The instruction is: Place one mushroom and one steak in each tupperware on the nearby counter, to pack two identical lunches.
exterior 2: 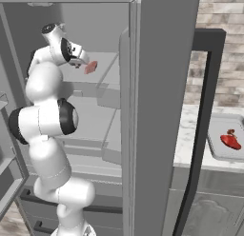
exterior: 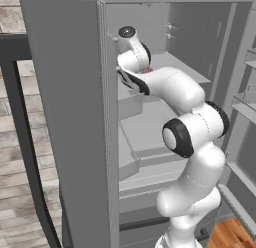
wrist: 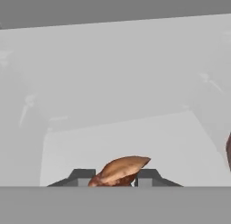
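The arm reached into the open fridge (exterior: 150,137), its hand up at the top shelf (exterior 2: 102,71). In the hand view the gripper (wrist: 115,177) sat at the bottom centre of the frame, and a brown mushroom (wrist: 121,170) lay between its two dark fingertips (wrist: 81,175), the tips close against either side of the mushroom. The jaws stood narrow, apparently closed on that mushroom; whether it was lifted off the shelf could not be told. In the right base view a steak (exterior 2: 91,67) showed as a small pink patch in the upper left of the frame, just right of the hand (exterior 2: 76,56). In the left base view a sliver of pink (exterior: 146,70) peeked out behind the wrist, upper centre.

At the far right edge of the hand view a dark brown sliver (wrist: 228,151) was cut off by the frame; what it was could not be told.

In the right base view, lower right, a grey tupperware (exterior 2: 214,152) sat on the white counter (exterior 2: 188,135), past the fridge door (exterior 2: 159,111) and its dark handle (exterior 2: 200,135). A red steak (exterior 2: 230,141) lay inside it with a small brown mushroom (exterior 2: 231,132) touching its upper edge.
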